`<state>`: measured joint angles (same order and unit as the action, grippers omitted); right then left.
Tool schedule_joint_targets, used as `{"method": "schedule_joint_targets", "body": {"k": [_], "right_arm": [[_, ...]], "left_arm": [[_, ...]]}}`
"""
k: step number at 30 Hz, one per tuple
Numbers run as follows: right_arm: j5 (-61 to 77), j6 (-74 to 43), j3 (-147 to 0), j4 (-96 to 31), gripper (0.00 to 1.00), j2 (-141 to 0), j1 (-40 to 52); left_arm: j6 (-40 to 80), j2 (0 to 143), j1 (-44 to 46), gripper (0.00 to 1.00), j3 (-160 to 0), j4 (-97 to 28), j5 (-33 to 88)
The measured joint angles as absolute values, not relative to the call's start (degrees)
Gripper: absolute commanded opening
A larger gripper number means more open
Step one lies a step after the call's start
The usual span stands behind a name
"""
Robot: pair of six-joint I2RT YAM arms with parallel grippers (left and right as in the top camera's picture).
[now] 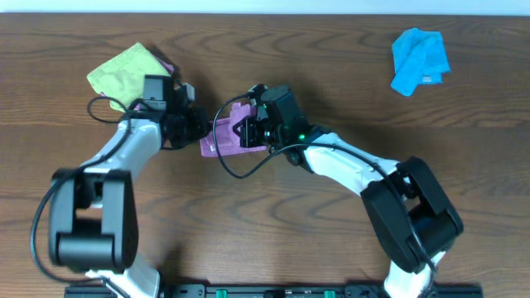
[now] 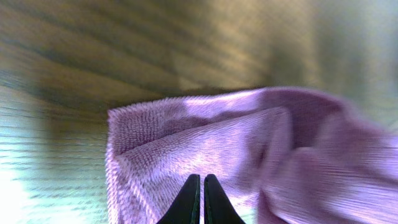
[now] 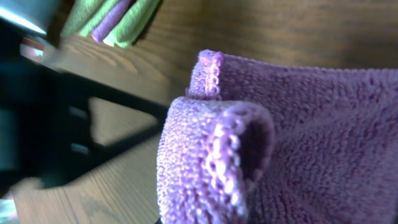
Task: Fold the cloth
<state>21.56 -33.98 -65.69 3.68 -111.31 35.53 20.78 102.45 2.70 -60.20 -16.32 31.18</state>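
Note:
The purple cloth (image 1: 222, 142) lies bunched and partly folded on the wooden table between my two grippers. My left gripper (image 1: 197, 126) is at its left edge. In the left wrist view its fingers (image 2: 202, 179) are shut, their tips over the cloth (image 2: 205, 140), with nothing seen between them. My right gripper (image 1: 248, 130) is over the cloth's right part. In the right wrist view a folded stitched edge of the cloth (image 3: 211, 155) rises close to the camera and hides the fingers, which seem shut on it.
A lime-green cloth (image 1: 124, 71) with a purple piece under it lies at the back left, also in the right wrist view (image 3: 118, 18). A bright blue cloth (image 1: 418, 60) lies at the back right. The left arm (image 3: 37, 112) is close beside the right gripper.

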Motion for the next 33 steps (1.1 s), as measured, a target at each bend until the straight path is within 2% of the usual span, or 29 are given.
{"method": "schedule_joint_targets", "body": {"k": [13,28,30,32,33], "right_arm": [[21.08,-33.87,-67.99,3.68,0.01,-114.43,37.91],[20.95,-33.87,-71.22,3.68,0.02,-116.88,38.87],[20.97,-33.87,-71.22,3.68,0.14,-117.34,39.00],[20.99,-33.80,-71.22,3.68,0.20,-117.64,39.18],[21.19,-33.63,-71.22,3.68,0.30,-117.73,39.31]], "left_arm": [[20.56,91.74,-3.40,0.06,-60.25,-19.84,30.02],[20.53,90.94,-4.03,0.06,-60.25,-21.15,29.95],[20.53,90.94,-4.03,0.06,-60.25,-21.15,29.95],[20.53,90.94,-4.03,0.06,-60.25,-21.15,29.95],[20.53,90.94,-4.03,0.06,-60.25,-21.15,29.95]]}}
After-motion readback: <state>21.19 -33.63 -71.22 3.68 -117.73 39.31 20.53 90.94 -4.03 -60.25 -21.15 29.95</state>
